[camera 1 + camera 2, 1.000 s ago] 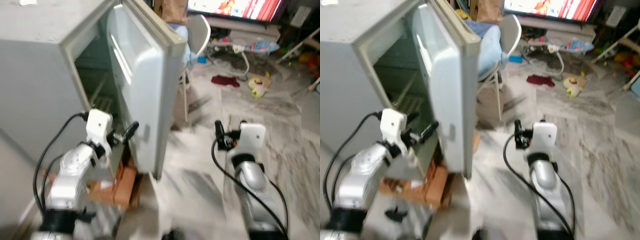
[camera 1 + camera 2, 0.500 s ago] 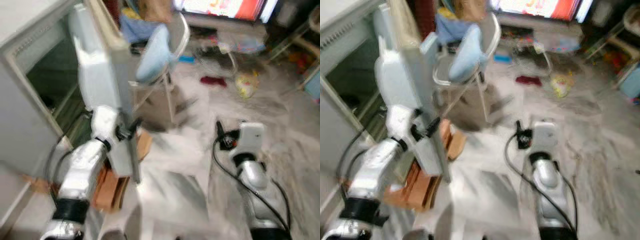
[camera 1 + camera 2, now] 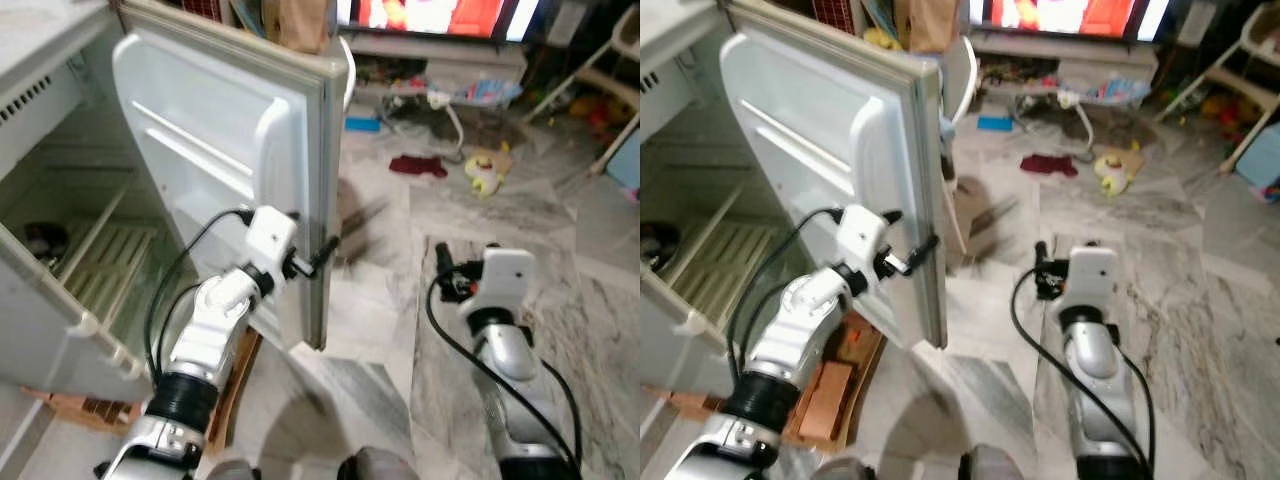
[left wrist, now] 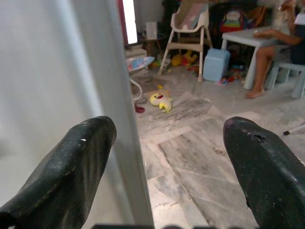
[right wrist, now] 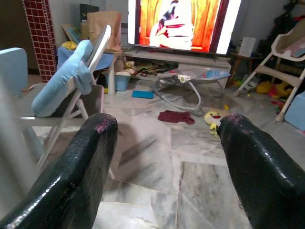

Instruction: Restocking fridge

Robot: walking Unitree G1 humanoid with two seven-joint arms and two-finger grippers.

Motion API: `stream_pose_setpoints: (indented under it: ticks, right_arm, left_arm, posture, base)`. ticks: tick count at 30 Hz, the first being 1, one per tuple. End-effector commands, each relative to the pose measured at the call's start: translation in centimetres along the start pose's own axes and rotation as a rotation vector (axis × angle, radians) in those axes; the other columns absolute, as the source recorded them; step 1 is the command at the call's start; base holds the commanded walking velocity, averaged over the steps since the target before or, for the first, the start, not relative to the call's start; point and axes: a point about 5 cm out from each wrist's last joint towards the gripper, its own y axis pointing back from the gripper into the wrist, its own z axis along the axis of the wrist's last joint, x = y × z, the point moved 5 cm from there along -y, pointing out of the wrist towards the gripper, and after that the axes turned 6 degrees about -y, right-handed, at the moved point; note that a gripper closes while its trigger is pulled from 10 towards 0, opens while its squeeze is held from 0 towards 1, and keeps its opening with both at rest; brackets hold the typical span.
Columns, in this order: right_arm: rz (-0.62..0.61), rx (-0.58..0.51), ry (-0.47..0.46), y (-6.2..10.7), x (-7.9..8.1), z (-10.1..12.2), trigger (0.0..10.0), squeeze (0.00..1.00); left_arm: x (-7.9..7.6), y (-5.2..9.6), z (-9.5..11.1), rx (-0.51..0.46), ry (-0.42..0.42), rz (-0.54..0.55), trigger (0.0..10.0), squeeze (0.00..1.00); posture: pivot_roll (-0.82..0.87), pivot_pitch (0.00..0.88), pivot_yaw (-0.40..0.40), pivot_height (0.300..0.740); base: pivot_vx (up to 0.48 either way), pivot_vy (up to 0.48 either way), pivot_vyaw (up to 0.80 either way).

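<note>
One fridge (image 3: 40,215) stands at the robot's left with its single door (image 3: 225,140) swung wide, the door's long axis upright and its free edge pointing toward the room. Two tools are in view. The left tool (image 3: 318,252) is raised to the door's free edge, its two black fingers (image 4: 71,167) spread apart with the edge of the door running up between them, one finger on the inner side and the other out over the floor; whether either touches the door cannot be told. The right tool (image 3: 443,262) is held forward over the marble floor (image 3: 520,215), well apart from the door, its two fingers (image 5: 257,157) also spread wide with nothing between them. Inside the fridge one slatted white shelf (image 3: 95,262) lies level, and one dark round thing (image 3: 40,240) sits at the far left of it, too dim to name. Beyond the door edge stands one folding chair with blue cushions (image 5: 71,78). Farther off on the floor lie one dark red cloth (image 3: 417,165) and one yellow toy (image 3: 482,170), before one lit television (image 3: 430,12). Open floor stretches between the door edge and the right arm.
</note>
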Motion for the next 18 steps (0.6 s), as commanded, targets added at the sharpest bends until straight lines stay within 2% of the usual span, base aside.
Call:
stream_pose_setpoints:
  ticks: [1,5,12,15,18]
  right_arm:
    - [0.018,-0.004,-0.009,-0.1,0.8,0.1,10.0,0.0]
    - [0.023,-0.004,-0.01,-0.2,0.9,0.1,10.0,0.0]
    - [0.024,-0.01,-0.007,-0.3,0.9,0.2,10.0,0.0]
    - [0.024,-0.01,-0.007,-0.3,0.9,0.2,10.0,0.0]
    - [0.009,-0.007,-0.006,-0.2,0.7,0.0,10.0,0.0]
  left_arm:
    - [0.9,0.7,-0.5,0.009,0.005,0.019,10.0,0.0]
    - [0.8,0.6,-0.6,0.01,-0.004,0.023,10.0,0.0]
    - [0.9,0.6,-0.6,0.005,-0.01,0.026,10.0,0.0]
    - [1.5,1.2,-1.0,0.019,-0.01,0.039,10.0,0.0]
    - [2.6,2.6,-2.0,0.051,-0.004,0.082,10.0,0.0]
  posture:
    - [-0.03,0.06,-0.031,0.74]
    - [-0.03,0.06,-0.031,0.74]
    - [-0.03,0.058,-0.033,0.74]
    - [-0.03,0.055,-0.033,0.74]
    - [-0.04,0.053,-0.029,0.74]
  base:
    - [0.446,0.0,0.0]
    - [0.444,0.0,-0.45]
    - [0.444,0.0,0.0]
    - [0.445,0.0,0.0]
    - [0.432,0.0,0.0]
